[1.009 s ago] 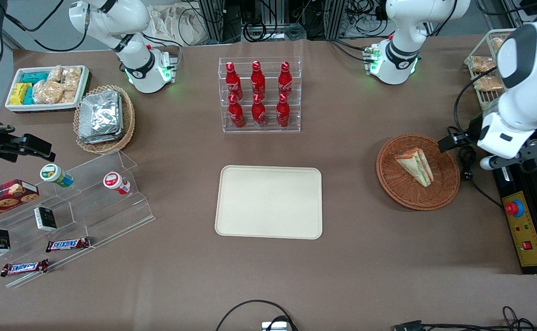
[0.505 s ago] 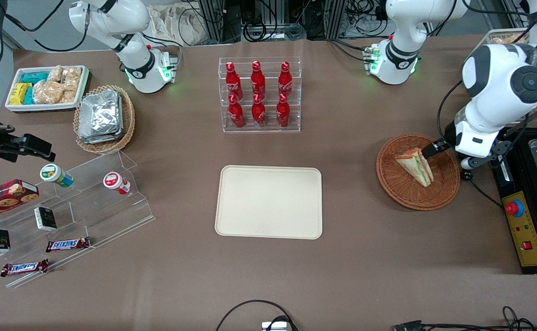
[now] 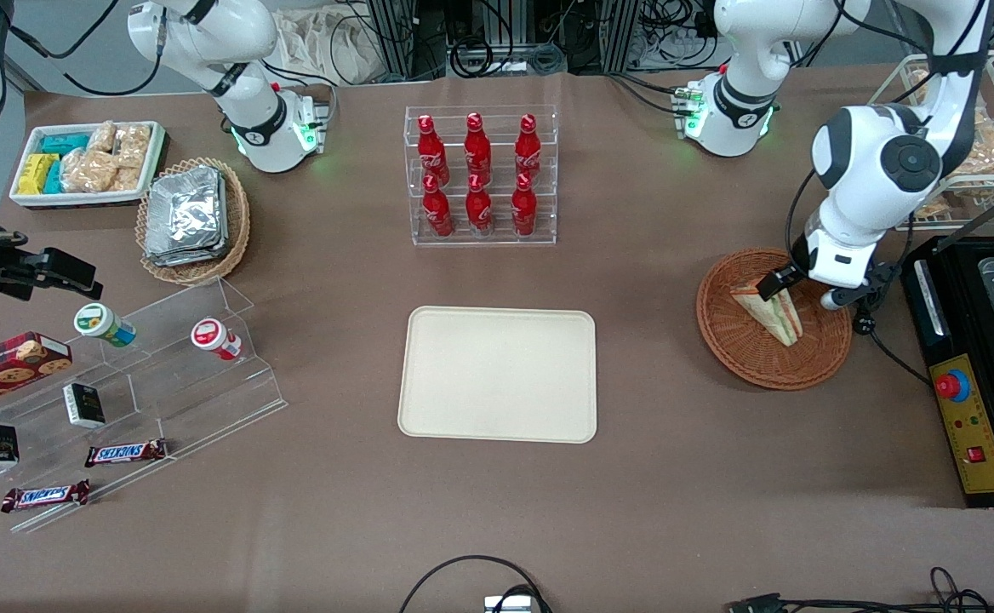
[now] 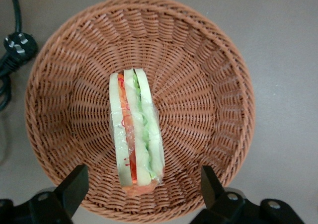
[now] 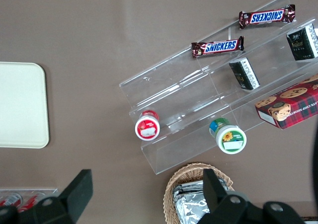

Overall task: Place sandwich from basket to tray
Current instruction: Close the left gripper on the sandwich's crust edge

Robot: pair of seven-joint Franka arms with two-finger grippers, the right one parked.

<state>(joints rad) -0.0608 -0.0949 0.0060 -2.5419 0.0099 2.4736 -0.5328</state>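
The sandwich, a clear-wrapped white-bread wedge with green and orange-red filling, lies in the round reddish-brown wicker basket toward the working arm's end of the table. My left gripper hangs open well above the basket, over the end of the sandwich farther from the front camera. In the left wrist view the sandwich lies lengthwise in the basket, and the gripper has its black fingers spread wide to either side of the sandwich's end, touching nothing. The cream tray sits bare at the table's middle.
A black plug and cable lie beside the basket. A black control box with a red button and a wire basket of bread packs stand at the working arm's end. A clear rack of red bottles stands farther back than the tray.
The left arm has come down and now hangs over the basket, its gripper open above the sandwich. The sandwich and basket have not moved.
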